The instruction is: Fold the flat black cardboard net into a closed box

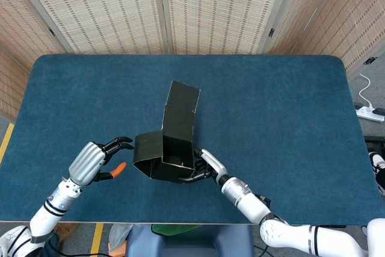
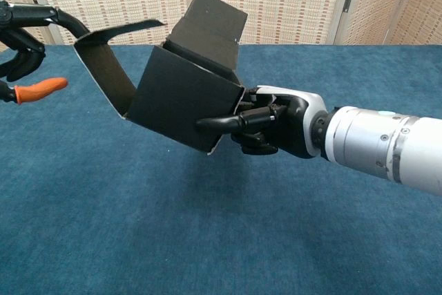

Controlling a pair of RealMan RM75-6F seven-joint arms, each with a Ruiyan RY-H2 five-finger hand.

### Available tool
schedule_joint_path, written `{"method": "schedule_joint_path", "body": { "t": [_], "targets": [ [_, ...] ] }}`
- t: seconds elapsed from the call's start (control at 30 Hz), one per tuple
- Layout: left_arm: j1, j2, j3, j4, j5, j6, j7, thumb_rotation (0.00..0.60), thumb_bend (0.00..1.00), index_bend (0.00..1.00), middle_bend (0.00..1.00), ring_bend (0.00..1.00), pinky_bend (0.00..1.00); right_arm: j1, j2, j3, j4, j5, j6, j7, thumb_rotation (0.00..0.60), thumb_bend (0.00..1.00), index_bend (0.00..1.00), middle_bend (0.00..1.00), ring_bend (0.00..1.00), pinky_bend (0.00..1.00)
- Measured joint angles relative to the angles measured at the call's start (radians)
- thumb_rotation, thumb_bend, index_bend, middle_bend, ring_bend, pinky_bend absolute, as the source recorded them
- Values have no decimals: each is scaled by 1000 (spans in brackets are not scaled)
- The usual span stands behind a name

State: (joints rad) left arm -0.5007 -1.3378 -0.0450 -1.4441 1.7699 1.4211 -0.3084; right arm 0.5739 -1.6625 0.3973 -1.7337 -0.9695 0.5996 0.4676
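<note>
The black cardboard box is partly folded and held off the table, its open side up in the head view. A long lid flap stands up behind it. A side flap bends up and over on the left. My right hand grips the box's right wall, one finger stretched along the outside face. My left hand is raised at the left with its fingers apart. Its fingertips reach the side flap's outer edge, and its orange thumb tip hangs free below.
The blue table cloth covers the whole table, with woven screens behind the far edge. A white power strip lies on the floor at the right, off the table.
</note>
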Motion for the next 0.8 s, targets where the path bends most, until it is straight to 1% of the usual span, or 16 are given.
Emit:
{"method": "schedule_joint_path", "body": {
  "t": [0.13,0.27,0.43,0.67,0.8],
  "targets": [
    [-33,-30,-8,3,21,-12,35,600,414,364,365,825,882,0,-11,-20,8,-34,10,11,600,348,481,504,884,1000],
    [-60,-54,-15,13,33,-25,47,600,382,351,361,825,882,5,-25,-38,27,-61,30,10,600,347,480,503,884,1000],
    [-82,-70,-11,45,66,-26,78,600,368,351,359,825,882,17,-40,-53,57,-78,53,-9,600,347,481,502,884,1000],
    [-109,-121,2,140,109,-23,113,600,365,351,359,825,881,42,-62,-73,108,-79,74,-49,600,348,480,500,884,1000],
    [-127,-178,9,231,116,-27,106,600,364,358,361,825,882,55,-79,-83,158,-72,74,-62,600,348,481,500,884,1000]
  ]
}}
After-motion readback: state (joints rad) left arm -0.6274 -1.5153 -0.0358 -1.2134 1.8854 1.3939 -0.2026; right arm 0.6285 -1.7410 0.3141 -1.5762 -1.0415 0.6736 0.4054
